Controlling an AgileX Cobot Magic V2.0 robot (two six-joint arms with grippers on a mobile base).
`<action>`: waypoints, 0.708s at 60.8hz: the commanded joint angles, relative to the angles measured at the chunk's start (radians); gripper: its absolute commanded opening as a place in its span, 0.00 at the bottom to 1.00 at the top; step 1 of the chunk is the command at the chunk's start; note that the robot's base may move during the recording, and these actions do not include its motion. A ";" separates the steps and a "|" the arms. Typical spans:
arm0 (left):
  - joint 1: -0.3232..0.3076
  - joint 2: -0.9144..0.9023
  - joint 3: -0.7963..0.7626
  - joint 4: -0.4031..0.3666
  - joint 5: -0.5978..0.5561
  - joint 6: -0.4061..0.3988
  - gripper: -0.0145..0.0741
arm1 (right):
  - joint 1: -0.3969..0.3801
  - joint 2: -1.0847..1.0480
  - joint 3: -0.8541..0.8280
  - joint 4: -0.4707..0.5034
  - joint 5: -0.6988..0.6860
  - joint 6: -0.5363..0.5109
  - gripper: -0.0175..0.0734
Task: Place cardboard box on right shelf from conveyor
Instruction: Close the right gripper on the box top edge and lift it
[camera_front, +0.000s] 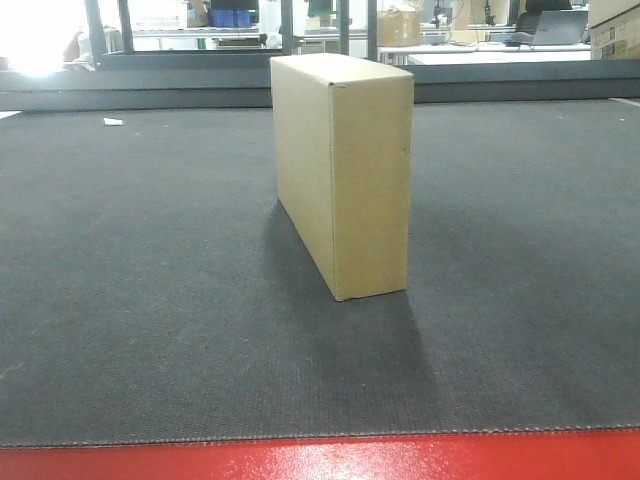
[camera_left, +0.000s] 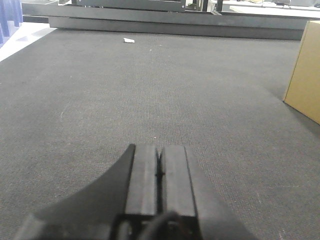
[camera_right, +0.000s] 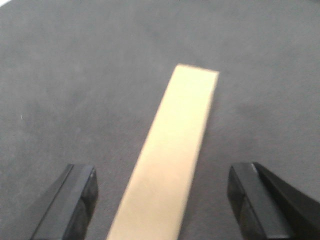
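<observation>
Background: a workroom beyond the far edge, with metal racking, blue bins (camera_front: 235, 17), a brown carton (camera_front: 398, 27) and a laptop (camera_front: 560, 27), all small and partly washed out by glare at the far left.
Surface: the conveyor (camera_front: 150, 300), a dark-grey textured belt filling most of the front view, with a glossy red frame (camera_front: 320, 462) along its near edge and a low grey rail along its far edge.
Item: the cardboard box (camera_front: 345, 170), plain tan, standing upright on a long narrow side near the middle of the belt, well back from the near edge, narrow end face turned toward the front camera.
Debris: a small white scrap (camera_front: 113, 122) lying flat near the far left corner of the belt.
Left gripper (camera_left: 158, 150): low over bare belt, jaws pressed together with nothing between them; the box shows only at the right border of its wrist view, well apart.
Right gripper (camera_right: 162, 175): above the box, jaws spread wide; its fingers (camera_right: 75, 200) flank the narrow top face on either side, clear of the cardboard.
</observation>
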 joint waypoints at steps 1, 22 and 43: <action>-0.001 -0.014 0.009 -0.006 -0.087 0.000 0.03 | 0.018 0.070 -0.140 -0.014 0.026 0.030 0.88; -0.001 -0.014 0.009 -0.006 -0.087 0.000 0.03 | 0.056 0.327 -0.460 -0.186 0.350 0.249 0.88; -0.001 -0.014 0.009 -0.006 -0.087 0.000 0.03 | 0.050 0.372 -0.472 -0.204 0.348 0.255 0.88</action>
